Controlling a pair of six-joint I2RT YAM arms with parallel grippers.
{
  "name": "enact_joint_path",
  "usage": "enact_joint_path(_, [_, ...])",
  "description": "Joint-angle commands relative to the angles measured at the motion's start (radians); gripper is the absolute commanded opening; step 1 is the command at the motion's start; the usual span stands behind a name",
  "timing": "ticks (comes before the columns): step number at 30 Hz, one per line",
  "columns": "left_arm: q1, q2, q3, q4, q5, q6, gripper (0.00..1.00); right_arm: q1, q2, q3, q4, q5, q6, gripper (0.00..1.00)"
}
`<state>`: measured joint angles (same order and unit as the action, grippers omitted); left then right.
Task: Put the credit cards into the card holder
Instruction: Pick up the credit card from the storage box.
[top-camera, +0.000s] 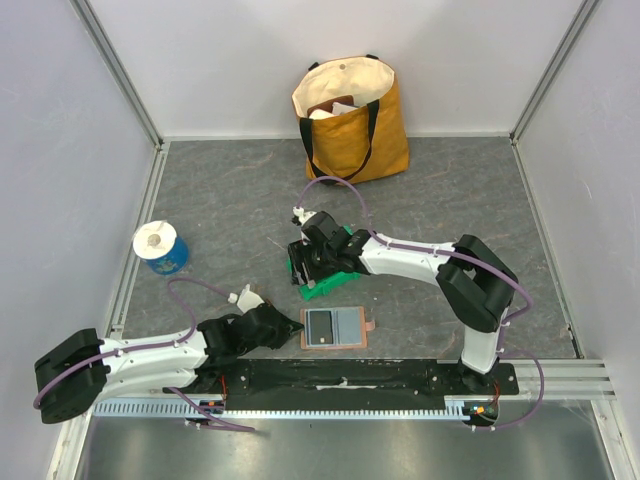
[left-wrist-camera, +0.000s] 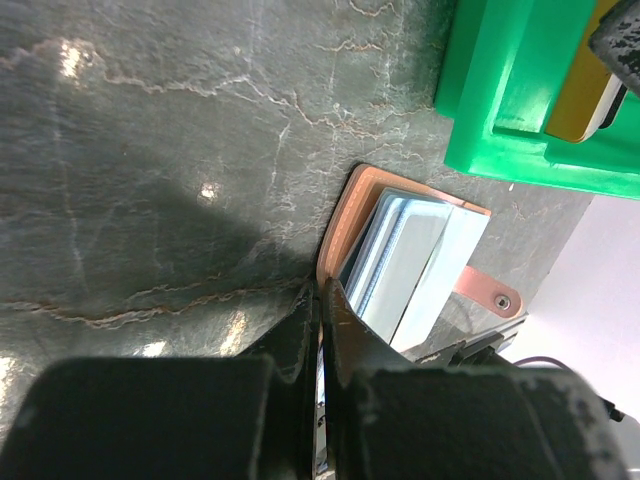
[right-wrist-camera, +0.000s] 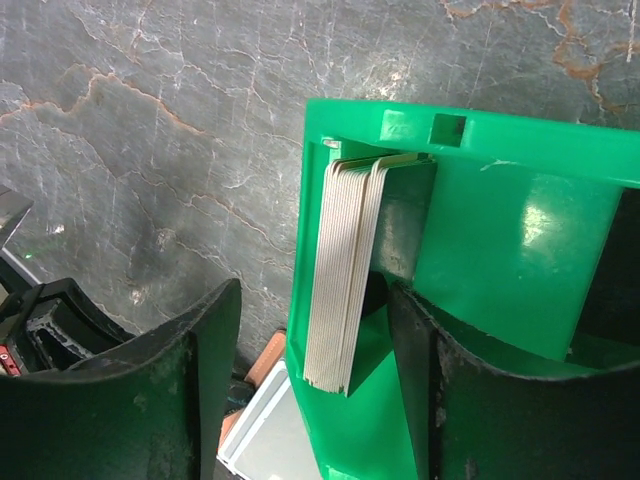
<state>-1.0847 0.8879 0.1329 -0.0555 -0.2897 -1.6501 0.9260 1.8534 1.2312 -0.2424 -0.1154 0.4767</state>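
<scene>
The terracotta-brown card holder lies open near the front edge, its blue-grey lining up and its snap tab out to the side. My left gripper is shut on its brown left edge. Behind it, a green bin holds a stack of pale credit cards standing on edge. My right gripper is open over that bin. One finger is outside the bin wall and the other is inside, with the stack between them and untouched.
A yellow tote bag stands at the back wall. A blue and white roll sits at the left. White walls close in three sides, and a metal rail runs along the near edge.
</scene>
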Motion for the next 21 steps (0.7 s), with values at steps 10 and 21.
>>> enact_joint_path(10, [0.012,0.023,-0.015,-0.135,-0.058,0.019,0.02,-0.016,-0.048,0.025,0.025,-0.059,-0.007,0.53])
enact_joint_path(21, [0.012,0.029,-0.016,-0.127,-0.057,0.021,0.02,-0.027,-0.065,0.021,0.026,-0.075,-0.007,0.38])
